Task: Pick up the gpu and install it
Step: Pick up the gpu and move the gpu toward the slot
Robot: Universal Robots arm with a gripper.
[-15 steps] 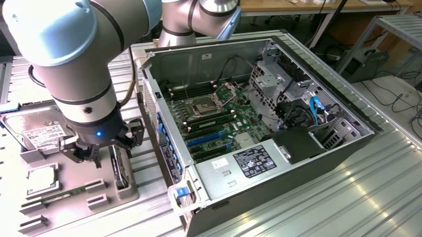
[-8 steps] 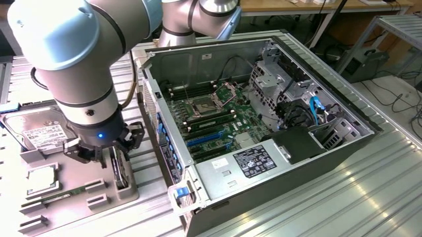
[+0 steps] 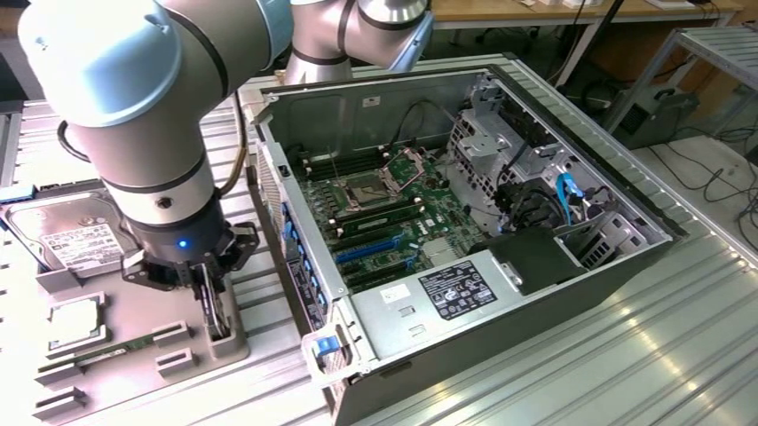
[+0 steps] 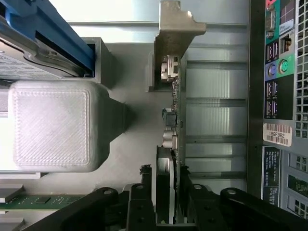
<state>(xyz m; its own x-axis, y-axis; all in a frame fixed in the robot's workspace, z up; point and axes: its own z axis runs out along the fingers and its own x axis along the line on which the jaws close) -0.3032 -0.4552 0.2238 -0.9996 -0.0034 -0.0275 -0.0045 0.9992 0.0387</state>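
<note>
The gpu (image 3: 211, 306) stands on edge at the near corner of the grey fixture tray (image 3: 130, 297), to the exterior view's left of the open computer case (image 3: 474, 222). My gripper (image 3: 204, 280) comes straight down over it. In the wrist view the green card (image 4: 175, 115) is seen edge-on, its pale metal bracket (image 4: 175, 33) at the far end. My gripper (image 4: 174, 204) has a dark finger (image 4: 162, 192) at each face of the card, closing on it. The card's lower edge sits at the tray's slot block (image 3: 222, 342).
On the tray lie a silver hard drive (image 3: 77, 235), a processor chip (image 3: 74, 324) and a narrow memory stick (image 3: 113, 351). Inside the case, the motherboard's blue expansion slots (image 3: 367, 253) are exposed. The case's rear port panel (image 4: 279, 72) stands close beside the card.
</note>
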